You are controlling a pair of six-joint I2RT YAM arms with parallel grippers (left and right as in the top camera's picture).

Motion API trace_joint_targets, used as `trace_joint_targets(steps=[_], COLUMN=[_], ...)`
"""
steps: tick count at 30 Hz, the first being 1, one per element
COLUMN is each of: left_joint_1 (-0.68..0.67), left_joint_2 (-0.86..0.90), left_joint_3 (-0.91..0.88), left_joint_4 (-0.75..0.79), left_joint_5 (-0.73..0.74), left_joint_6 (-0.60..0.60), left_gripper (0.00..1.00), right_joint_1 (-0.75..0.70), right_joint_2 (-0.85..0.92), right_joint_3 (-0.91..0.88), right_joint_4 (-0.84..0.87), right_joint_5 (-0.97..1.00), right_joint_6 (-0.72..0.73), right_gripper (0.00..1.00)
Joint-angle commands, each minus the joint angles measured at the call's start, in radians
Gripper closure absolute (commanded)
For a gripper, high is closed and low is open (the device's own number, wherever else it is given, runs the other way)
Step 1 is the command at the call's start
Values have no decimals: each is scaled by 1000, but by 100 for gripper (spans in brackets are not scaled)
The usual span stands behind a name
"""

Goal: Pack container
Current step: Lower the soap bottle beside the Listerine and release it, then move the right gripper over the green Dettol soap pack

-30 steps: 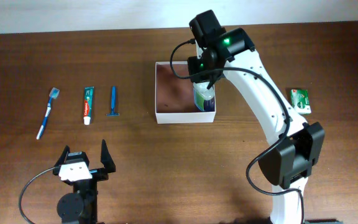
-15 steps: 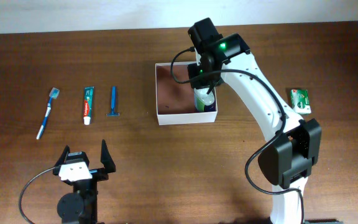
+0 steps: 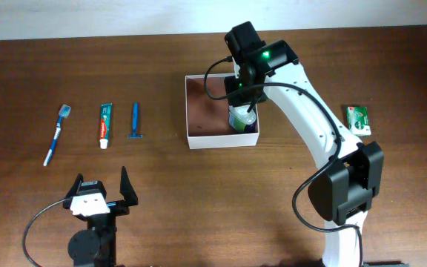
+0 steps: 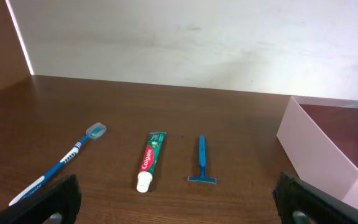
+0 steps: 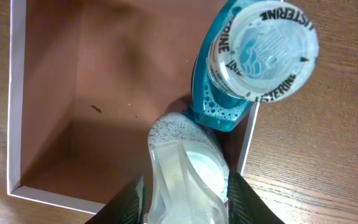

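Note:
The container [image 3: 199, 111] is a shallow white-walled box with a pinkish-brown floor at the table's centre back. In its right corner a teal Listerine bottle [image 5: 253, 62] leans against the wall [image 5: 14, 112]. A clear foamy bottle [image 5: 185, 174] lies beside it. My right gripper [image 5: 185, 193] hangs over that corner [image 3: 243, 100], its jaws straddling the clear bottle, with a dark gap showing at the left finger. My left gripper [image 3: 102, 194] rests wide open near the front left, nothing between its fingers [image 4: 55, 199].
Left of the container lie a blue toothbrush [image 3: 56, 133], a toothpaste tube [image 3: 106, 124] and a blue razor [image 3: 135, 120]. A small green packet [image 3: 358, 119] sits at the right. In the left wrist view, the container's pink wall [image 4: 316, 143] stands at the right.
The right gripper moved down and slightly toward the front while its jaws spread apart around the clear bottle, which settled lower in the container. The left arm has not moved.

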Motion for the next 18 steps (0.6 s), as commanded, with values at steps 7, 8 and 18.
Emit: trace_joint_targets(steps=[7,8,18], left_joint_1=[0,0,0], left_joint_2=[-7,-7,-7], left_joint_3=[-8,-8,-8], left_joint_4=[1,1,1], left_joint_5=[-7,-7,-7], left_joint_6=[-10,-10,-10], left_gripper=[0,1,1], right_joint_1=[-50,-55,-124], right_joint_2=[-6,-8,-58], right_joint_3=[5,5,135], right_joint_4=[-24,-24,-40], right_joint_5=[16,16,-15], right_joint_6=[-6,-6,-36], right_gripper=[62,60,47])
